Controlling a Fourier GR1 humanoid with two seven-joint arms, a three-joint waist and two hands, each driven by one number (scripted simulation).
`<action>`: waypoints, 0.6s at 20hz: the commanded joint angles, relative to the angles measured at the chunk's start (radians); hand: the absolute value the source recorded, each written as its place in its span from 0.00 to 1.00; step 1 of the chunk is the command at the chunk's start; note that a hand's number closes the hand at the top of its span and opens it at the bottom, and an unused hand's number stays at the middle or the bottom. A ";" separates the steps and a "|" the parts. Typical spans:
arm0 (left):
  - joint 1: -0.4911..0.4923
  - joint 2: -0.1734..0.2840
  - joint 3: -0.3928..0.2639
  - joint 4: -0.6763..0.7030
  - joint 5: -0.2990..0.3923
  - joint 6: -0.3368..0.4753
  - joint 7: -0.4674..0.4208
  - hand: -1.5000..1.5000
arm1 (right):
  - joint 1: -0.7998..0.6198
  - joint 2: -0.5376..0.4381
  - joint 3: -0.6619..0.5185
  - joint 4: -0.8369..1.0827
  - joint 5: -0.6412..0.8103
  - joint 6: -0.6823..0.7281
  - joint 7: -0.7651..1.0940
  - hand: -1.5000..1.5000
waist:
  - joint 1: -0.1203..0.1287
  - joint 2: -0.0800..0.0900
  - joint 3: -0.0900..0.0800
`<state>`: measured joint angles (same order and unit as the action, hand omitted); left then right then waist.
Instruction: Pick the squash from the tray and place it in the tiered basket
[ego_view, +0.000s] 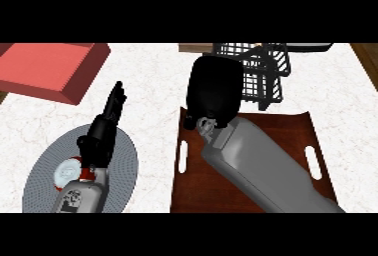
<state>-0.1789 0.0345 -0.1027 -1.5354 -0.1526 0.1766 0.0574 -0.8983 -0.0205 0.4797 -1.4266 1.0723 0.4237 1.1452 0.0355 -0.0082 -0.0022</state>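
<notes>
Squash: hidden; its look and place cannot be told.
Right hand (214, 90): back up, between tray (295, 131) and tiered basket (267, 70); fingers unseen.
Left hand (107, 125): straight fingers, empty, over plate (44, 187).
Writing: none readable.

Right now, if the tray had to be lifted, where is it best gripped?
Probably by the cut-out slots in the left and right rims of the tray, coming in from each side: they look like its only handles. The right forearm lies across it, so that must clear first.
</notes>
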 joint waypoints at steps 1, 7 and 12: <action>0.019 -0.008 -0.017 -0.002 -0.022 0.013 0.002 0.50 | -0.164 0.019 -0.045 -0.035 -0.059 0.128 0.284 1.00 | -0.008 -0.004 0.000; 0.037 -0.001 -0.009 -0.025 -0.016 0.012 0.009 0.50 | -0.298 0.019 -0.178 0.016 -0.078 0.178 0.274 1.00 | -0.018 -0.004 0.001; 0.030 -0.002 -0.006 -0.034 0.000 -0.003 0.012 0.50 | -0.410 0.020 -0.295 0.121 -0.123 -0.030 0.258 1.00 | 0.008 0.006 0.000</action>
<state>-0.1667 0.0359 -0.0993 -1.5450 -0.1568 0.1803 0.0611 -1.2123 -0.0185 0.2488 -1.3737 0.9843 0.4495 1.1892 0.0283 -0.0061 -0.0020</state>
